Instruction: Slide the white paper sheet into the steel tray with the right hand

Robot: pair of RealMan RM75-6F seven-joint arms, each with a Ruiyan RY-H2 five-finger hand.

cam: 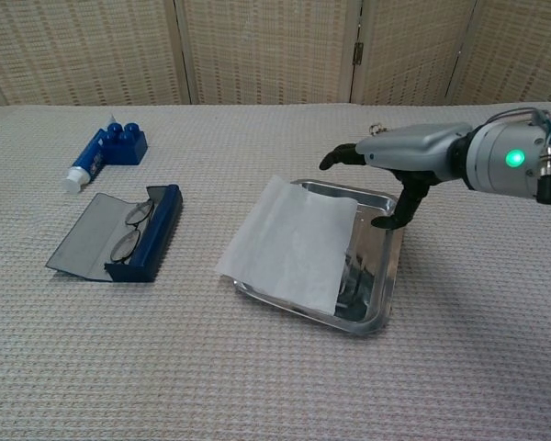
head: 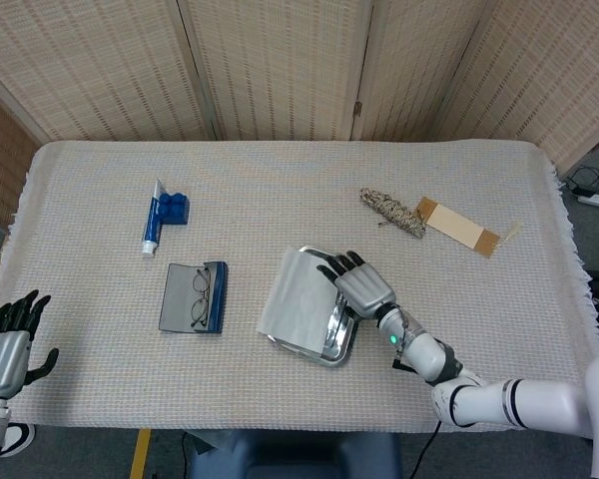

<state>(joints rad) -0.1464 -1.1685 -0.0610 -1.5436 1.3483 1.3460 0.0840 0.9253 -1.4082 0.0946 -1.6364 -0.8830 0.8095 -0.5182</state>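
Observation:
The white paper sheet (head: pixel 297 293) (cam: pixel 294 241) lies across the left part of the steel tray (head: pixel 339 334) (cam: pixel 372 276), its left edge overhanging the tray's rim. My right hand (head: pixel 357 280) (cam: pixel 399 158) hovers above the tray's far right side with fingers spread, holding nothing and clear of the paper. My left hand (head: pixel 7 339) hangs open over the table's near left corner, seen only in the head view.
An open blue glasses case with spectacles (head: pixel 195 297) (cam: pixel 124 236) lies left of the tray. A blue toothpaste tube and block (head: pixel 163 217) (cam: pixel 103 152) sit farther back left. A twine bundle (head: pixel 391 212) and a cardboard strip (head: pixel 459 228) lie at back right.

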